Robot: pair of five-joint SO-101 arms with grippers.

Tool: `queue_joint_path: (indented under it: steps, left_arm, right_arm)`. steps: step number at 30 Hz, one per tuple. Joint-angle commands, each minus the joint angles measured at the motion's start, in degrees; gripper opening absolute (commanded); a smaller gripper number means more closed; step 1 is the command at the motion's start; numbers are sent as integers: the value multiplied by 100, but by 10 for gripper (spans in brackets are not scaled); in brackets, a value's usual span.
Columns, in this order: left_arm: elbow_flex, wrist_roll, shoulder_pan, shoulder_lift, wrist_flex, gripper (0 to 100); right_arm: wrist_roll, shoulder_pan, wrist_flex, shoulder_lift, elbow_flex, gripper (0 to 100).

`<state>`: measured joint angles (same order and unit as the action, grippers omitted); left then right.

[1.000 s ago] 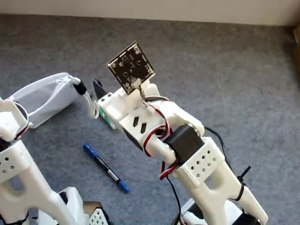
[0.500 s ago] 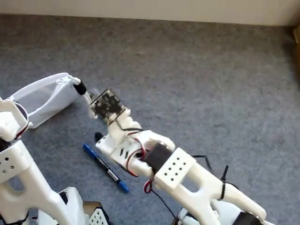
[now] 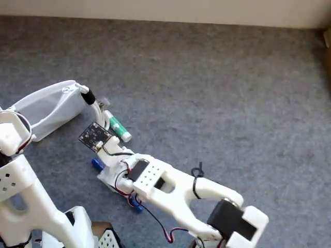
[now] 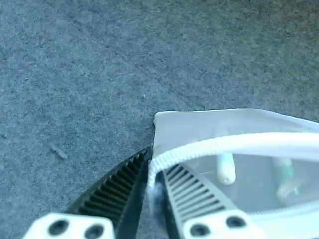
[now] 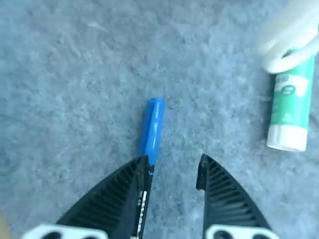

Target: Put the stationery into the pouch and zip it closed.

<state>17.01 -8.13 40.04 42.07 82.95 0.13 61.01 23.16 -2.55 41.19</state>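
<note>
A white mesh pouch [image 3: 51, 106] lies at the left with a black-sleeved white strap loop at its end. My left gripper [image 4: 155, 167] is shut on the pouch's zipper edge [image 4: 209, 147], and pale items show through the mesh. A green glue stick [image 3: 119, 129] lies on the carpet just outside the mouth. My right gripper [image 5: 173, 164] is open, low over the blue pen [image 5: 152, 124]. The pen runs along the inside of one finger [image 5: 130, 184]. In the high view the right arm covers the pen's middle, so both blue ends [image 3: 96, 164] show. The glue stick [image 5: 288, 104] lies off to the side.
Grey carpet [image 3: 232, 88] covers the table, with wide free room to the right and back. A white loop [image 5: 289, 42] lies by the glue stick's top. The left arm's body [image 3: 20, 181] stands at the front left.
The right arm has dropped and pulled back from the pouch mouth to the blue pen. The glue stick it was covering now lies in plain sight. Left arm and pouch are unmoved.
</note>
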Motion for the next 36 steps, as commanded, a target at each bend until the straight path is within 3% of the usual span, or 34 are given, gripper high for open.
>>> queue_joint_path:
  steps: [1, 16, 36]
  left_arm:
    - [-356, -53, 48, 101, -123, 7]
    - [-330, -53, 48, 101, -123, 8]
    - [-312, -44, 48, 101, -123, 8]
  right_arm:
    - [-53, 75, -154, 154, -567, 156]
    - [-53, 470, -154, 435, -690, 156]
    - [-53, 154, -119, 462, -673, 151]
